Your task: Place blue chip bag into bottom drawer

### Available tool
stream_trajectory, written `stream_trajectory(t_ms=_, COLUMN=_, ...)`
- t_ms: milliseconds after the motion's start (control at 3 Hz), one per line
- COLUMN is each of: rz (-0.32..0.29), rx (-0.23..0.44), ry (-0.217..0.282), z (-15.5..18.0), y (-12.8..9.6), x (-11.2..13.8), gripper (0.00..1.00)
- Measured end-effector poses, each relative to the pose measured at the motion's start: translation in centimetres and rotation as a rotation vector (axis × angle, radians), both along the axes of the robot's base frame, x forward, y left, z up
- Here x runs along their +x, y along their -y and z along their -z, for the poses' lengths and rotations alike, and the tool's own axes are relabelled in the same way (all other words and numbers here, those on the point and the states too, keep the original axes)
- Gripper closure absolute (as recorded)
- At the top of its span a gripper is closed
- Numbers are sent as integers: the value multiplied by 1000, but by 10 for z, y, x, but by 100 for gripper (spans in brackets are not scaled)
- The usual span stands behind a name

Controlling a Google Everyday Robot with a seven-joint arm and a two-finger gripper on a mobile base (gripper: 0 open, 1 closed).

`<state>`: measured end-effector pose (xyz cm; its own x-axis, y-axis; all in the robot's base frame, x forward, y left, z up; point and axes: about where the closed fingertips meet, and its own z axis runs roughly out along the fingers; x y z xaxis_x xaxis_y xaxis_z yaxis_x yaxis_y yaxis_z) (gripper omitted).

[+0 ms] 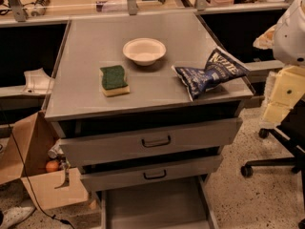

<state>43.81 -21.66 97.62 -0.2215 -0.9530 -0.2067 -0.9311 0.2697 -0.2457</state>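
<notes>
The grey metal cabinet [95,56] fills most of the scene, and at its foot the bottom drawer [152,205] is already pulled well out, its flat grey floor bare as far as I can see before it runs off the lower edge. Above it the two upper drawers [190,137] show their fronts and dark bar handles, each looking slightly ajar with a dark gap over it. So the opening is ready, and that seems to be all of the job that is settled. At the right edge, just beside the cabinet's front right corner and higher than its top, hangs the robot's pale yellowish gripper [281,101] beneath a white rounded part of the arm. I cannot tell whether it is open or closed, but it plainly has no hold of the bag. The blue chip bag [209,73] lies crumpled on the cabinet top near the right edge, its end jutting over that side, untouched. Left of it sits a white bowl [144,50], and further left a green-and-yellow sponge [114,80], both apart from the bag. By my reckoning everything that matters remains: reach, grasp, lift, carry down, release.
</notes>
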Motion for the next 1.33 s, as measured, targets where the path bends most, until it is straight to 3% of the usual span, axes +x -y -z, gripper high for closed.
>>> stream_trajectory(t_ms=667, rz=-25, rx=8, ry=17, z=-1, y=1, x=9, gripper=0)
stream_trajectory(t_ms=1000, rz=-93, rx=28, ry=27, z=6, y=-3, x=28, gripper=0)
stream_trajectory(t_ms=1333, rz=-93, rx=28, ry=27, z=6, y=-3, x=28, gripper=0)
